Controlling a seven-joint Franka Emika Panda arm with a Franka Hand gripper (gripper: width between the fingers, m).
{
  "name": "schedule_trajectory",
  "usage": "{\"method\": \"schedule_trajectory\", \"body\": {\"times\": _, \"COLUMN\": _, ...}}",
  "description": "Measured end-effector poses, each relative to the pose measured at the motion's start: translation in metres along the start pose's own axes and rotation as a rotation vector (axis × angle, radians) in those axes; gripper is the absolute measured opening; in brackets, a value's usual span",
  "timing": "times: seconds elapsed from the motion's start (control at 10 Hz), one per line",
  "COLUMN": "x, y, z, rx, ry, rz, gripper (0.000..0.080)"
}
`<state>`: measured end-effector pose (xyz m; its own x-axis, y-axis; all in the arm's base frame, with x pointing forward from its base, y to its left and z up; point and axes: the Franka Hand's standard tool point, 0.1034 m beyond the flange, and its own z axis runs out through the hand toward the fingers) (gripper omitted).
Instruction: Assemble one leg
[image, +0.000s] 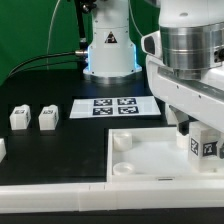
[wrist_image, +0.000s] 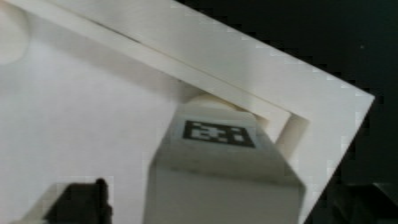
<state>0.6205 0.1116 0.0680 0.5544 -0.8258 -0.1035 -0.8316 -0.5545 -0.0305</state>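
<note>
Nearest me lies the large white square tray-like plastic panel (image: 150, 160). The small chunky white tagged plastic leg (image: 204, 148) stands upright on the panel's corner toward the exterior view's right. The 2-finger gripper (image: 199, 136) is down around it, and I cannot tell whether the jaws clamp it. 2 matching white blocks (image: 47, 117) sit well off the panel.
</note>
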Motion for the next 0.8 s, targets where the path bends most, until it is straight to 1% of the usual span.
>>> {"method": "schedule_trajectory", "body": {"times": 0.1, "x": -0.0007, "y": 0.0001, "z": 0.0002, "rx": -0.002, "ry": 0.000, "rz": -0.158, "gripper": 0.0644}}
{"method": "schedule_trajectory", "body": {"times": 0.3, "x": -0.0028, "y": -0.0009, "z": -0.0006, "rx": -0.010, "ry": 0.009, "rz": -0.390, "gripper": 0.0648}}
{"method": "schedule_trajectory", "body": {"times": 0.5, "x": -0.0061, "y": -0.0033, "z": -0.0036, "rx": -0.024, "ry": 0.025, "rz": -0.653, "gripper": 0.0649}}
{"method": "schedule_trajectory", "body": {"times": 0.6, "x": -0.0054, "y": -0.0031, "z": -0.0037, "rx": -0.026, "ry": 0.023, "rz": -0.810, "gripper": 0.0649}}
{"method": "schedule_trajectory", "body": {"times": 0.8, "x": -0.0047, "y": -0.0028, "z": -0.0038, "rx": -0.029, "ry": 0.021, "rz": -1.011, "gripper": 0.0649}}
